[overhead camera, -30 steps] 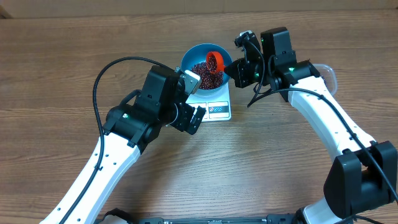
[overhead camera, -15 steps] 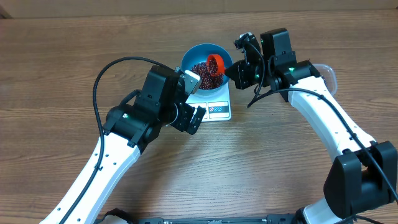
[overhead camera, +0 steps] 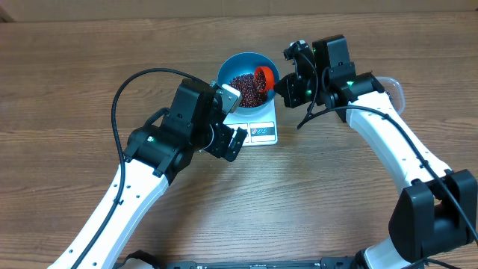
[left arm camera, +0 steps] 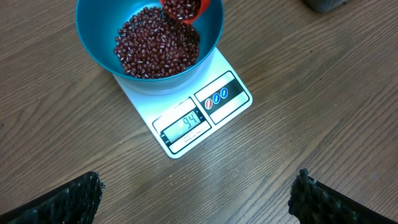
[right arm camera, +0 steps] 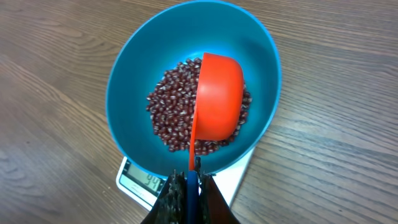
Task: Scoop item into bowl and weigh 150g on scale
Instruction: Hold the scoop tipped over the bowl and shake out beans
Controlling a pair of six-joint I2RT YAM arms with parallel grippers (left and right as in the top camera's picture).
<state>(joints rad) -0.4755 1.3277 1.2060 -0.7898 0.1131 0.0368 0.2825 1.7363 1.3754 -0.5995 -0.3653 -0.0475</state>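
A teal bowl [overhead camera: 233,64] stands on the white scale [overhead camera: 263,124], whose display reads 94. Dark red-brown beans [overhead camera: 243,84] cover the bowl's bottom [right arm camera: 130,81]. An orange scoop [right arm camera: 218,99] is tipped on its side over the beans [right arm camera: 166,109]. My right gripper [right arm camera: 192,182] is shut on the scoop's thin blue handle at the bowl's right edge [overhead camera: 282,88]. Many beans still sit in the scoop [left arm camera: 182,9]. My left gripper [left arm camera: 196,205] hangs open over bare wood in front of the scale [left arm camera: 227,68], left of the display in the overhead view [overhead camera: 233,119].
A clear plastic tub [overhead camera: 393,87] sits at the right, mostly hidden behind my right arm. Black cables loop off both arms. Wooden table surface lies all around the scale.
The scoop has shifted slightly right and tipped further over the bowl with the right gripper. The left arm has not moved.
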